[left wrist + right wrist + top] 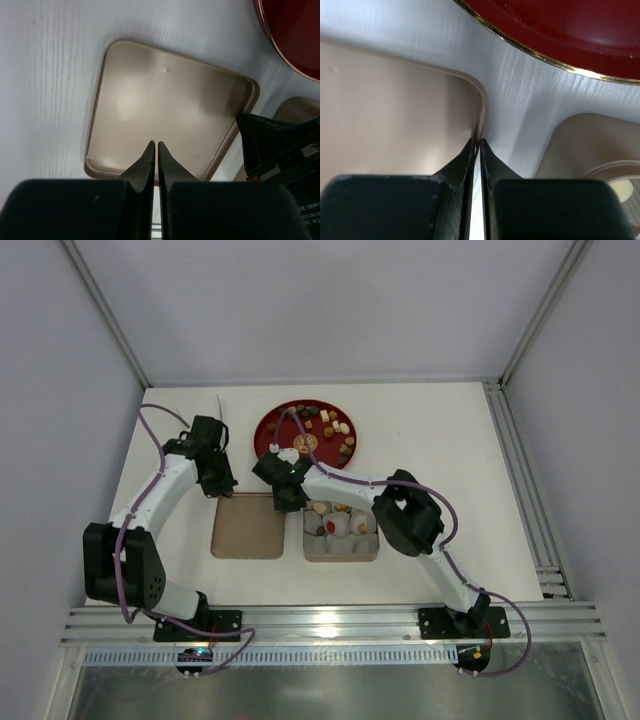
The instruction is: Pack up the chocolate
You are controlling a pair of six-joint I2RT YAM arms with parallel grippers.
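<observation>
The chocolate (325,425), small dark, tan and cream pieces, lies on a red plate (268,425) at the back. More pieces sit in white paper cups in a tan box (340,552). A flat tan lid (245,535) lies left of the box. My right gripper (285,502) is at the lid's far right corner. In the right wrist view it (476,141) is shut, with the lid's (395,110) rim between its tips. My left gripper (222,490) is shut and empty well above the lid's far edge, as the left wrist view (155,144) shows over the lid (165,105).
A flat gold-patterned disc (305,443) lies on the plate's near side. The right arm's black wrist (285,145) sits close to the left gripper. The plate's rim (560,25) and the box's corner (580,140) flank the right gripper. Grey walls enclose the table.
</observation>
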